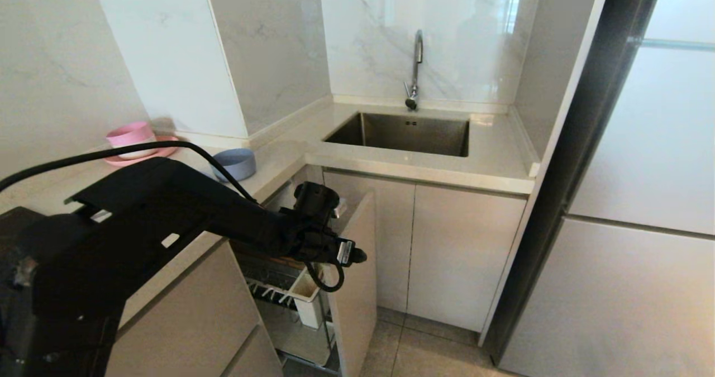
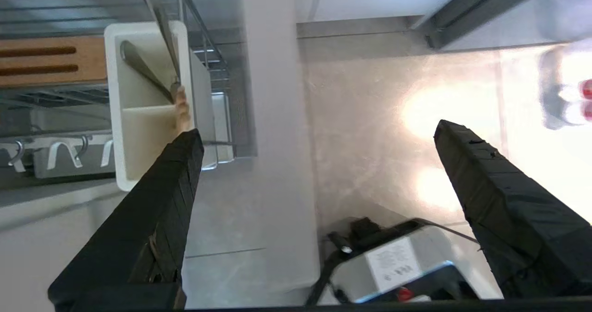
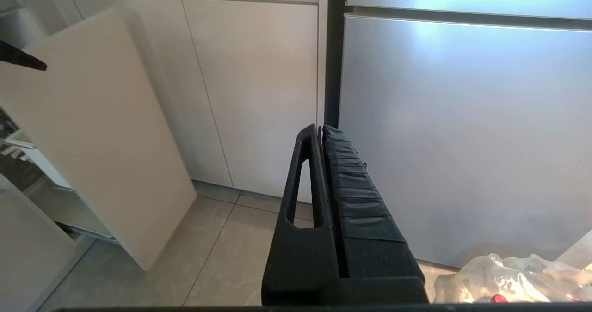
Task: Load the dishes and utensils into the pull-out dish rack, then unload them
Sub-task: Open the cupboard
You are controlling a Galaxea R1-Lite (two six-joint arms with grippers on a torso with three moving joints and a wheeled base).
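With its jaws spread wide and empty, the left gripper (image 2: 319, 131) hangs over the pull-out dish rack (image 1: 290, 296), beside the white caddy (image 2: 138, 113) where metal utensils stand. One blue bowl (image 1: 236, 162) waits on the bench (image 1: 279, 159). The right gripper (image 3: 322, 134) is pressed closed, parked low.

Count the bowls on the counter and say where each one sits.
2. A pink bowl sits on a pink plate by the wall; a blue bowl stands right of it, nearer the counter edge. The left arm may hide others.
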